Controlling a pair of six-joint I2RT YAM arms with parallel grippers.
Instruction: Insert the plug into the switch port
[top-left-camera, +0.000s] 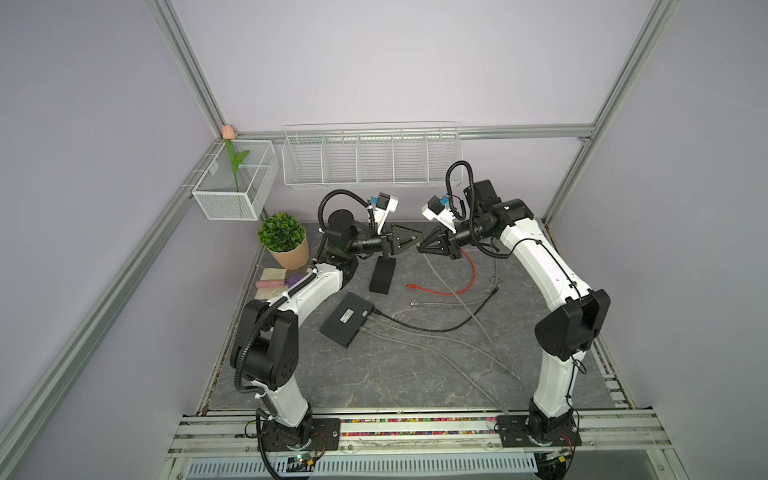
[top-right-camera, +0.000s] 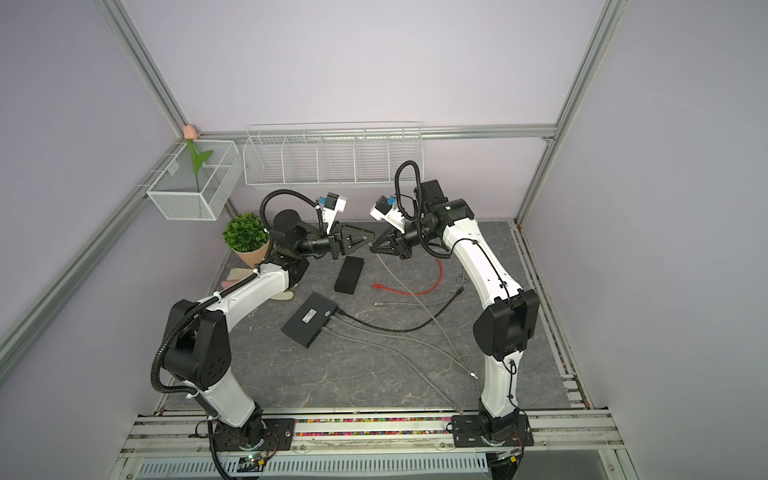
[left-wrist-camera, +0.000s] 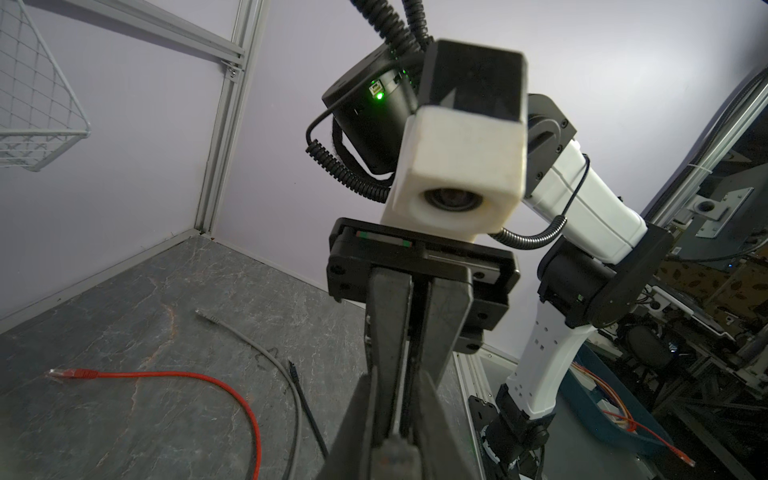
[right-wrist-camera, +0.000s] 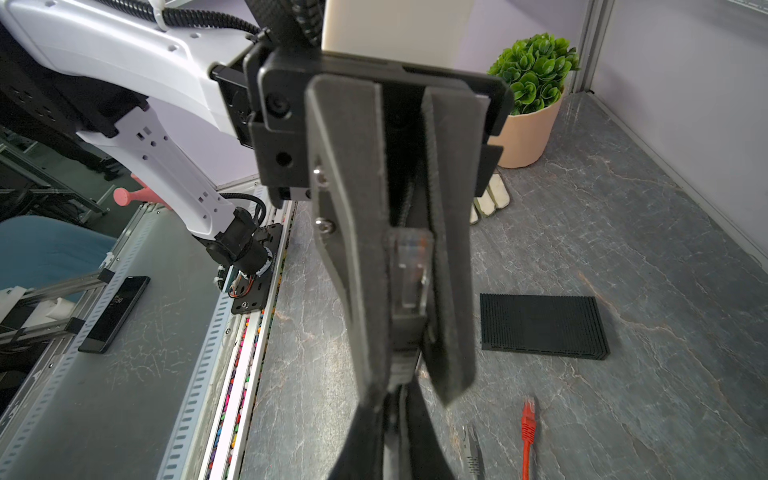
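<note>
Top views: left arm (top-left-camera: 307, 291) and right arm (top-left-camera: 540, 257) meet tip to tip above the back of the grey tabletop (top-left-camera: 374, 374). Left claw (top-left-camera: 412, 243) and right claw (top-left-camera: 423, 247) face each other, touching or nearly so.

Right wrist view: clear RJ45 plug (right-wrist-camera: 409, 266) sits between the left claw's pads, raised off the tabletop. Its grey boot runs into the right claw's tips. Right claw is clenched, on the plug's boot end as far as I can judge. Left claw's jaws stand slightly apart either side of the plug; whether the pads press it, cannot tell.

Judged step: hand-over, left to right, ahead of insertion.
- Right grip should be firm before the left lets go fully.
- Left should back straight off along the plug's axis, no twist, so the latch side stays known.
- Trailing grey cable (top-left-camera: 440, 275) hangs near the red patch cable (right-wrist-camera: 528, 428) and could snag.
- Then carry to the switch (top-left-camera: 347, 319), a flat black labelled box mid-tabletop, well apart from the claws. Approach from the side where leads already enter.

Count:
- Arms: two.
- Claws: two.
- Baskets: two, a long wire basket (top-left-camera: 374, 166) and a mesh wire basket (top-left-camera: 224, 205).
- Black boxes: two, the switch and a ribbed black block (top-left-camera: 382, 277).
- Potted plant (top-left-camera: 284, 237): one.
- Red patch cable: one.
- Black lead (top-left-camera: 436, 331): one.
- Grey leads: several, crossing, number unreadable.
- Plug held: one.
</note>
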